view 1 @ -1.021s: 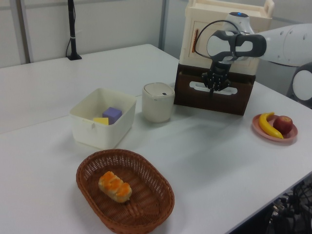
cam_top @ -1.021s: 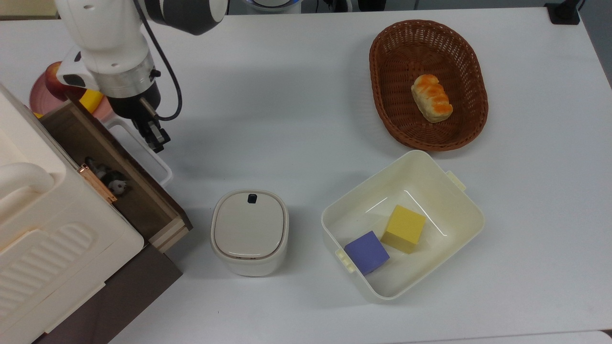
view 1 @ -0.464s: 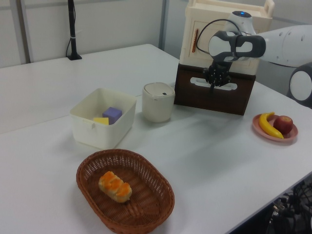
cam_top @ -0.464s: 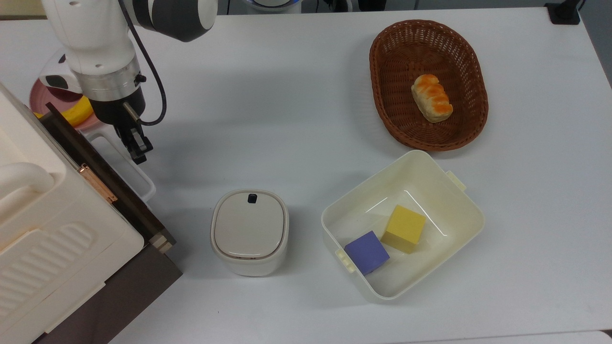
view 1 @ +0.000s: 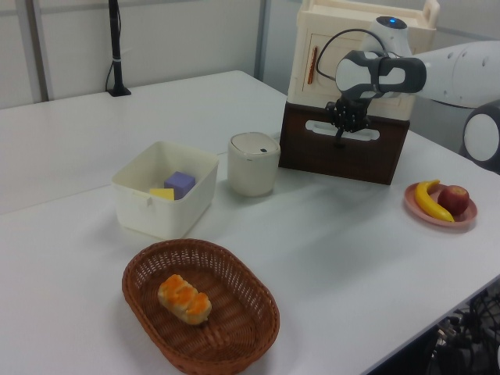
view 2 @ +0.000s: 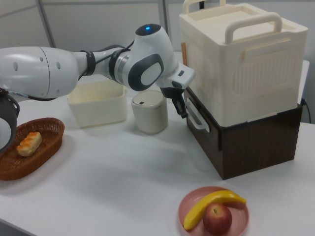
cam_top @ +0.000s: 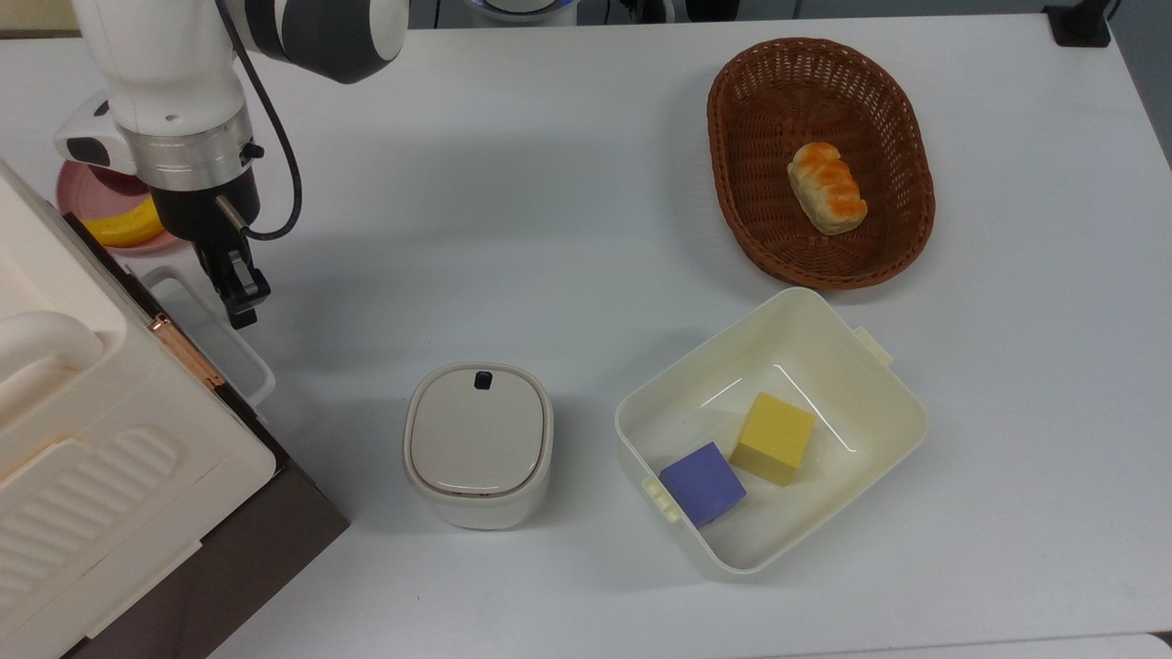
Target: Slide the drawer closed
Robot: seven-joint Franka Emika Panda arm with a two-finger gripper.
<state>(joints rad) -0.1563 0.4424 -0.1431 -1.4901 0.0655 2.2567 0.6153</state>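
On the white table (cam_top: 568,210), the drawer (view 2: 206,129) sits flush in its dark cabinet under the cream ribbed box (view 2: 241,59), at eight o'clock in the top view. The gripper (cam_top: 240,307), fingers together and holding nothing, presses against the white handle (cam_top: 215,339).

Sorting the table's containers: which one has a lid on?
The small round-cornered white pot beside the drawer cabinet. Its flat lid is shut, while the wicker basket and the cream bin holding two cubes are open-topped.
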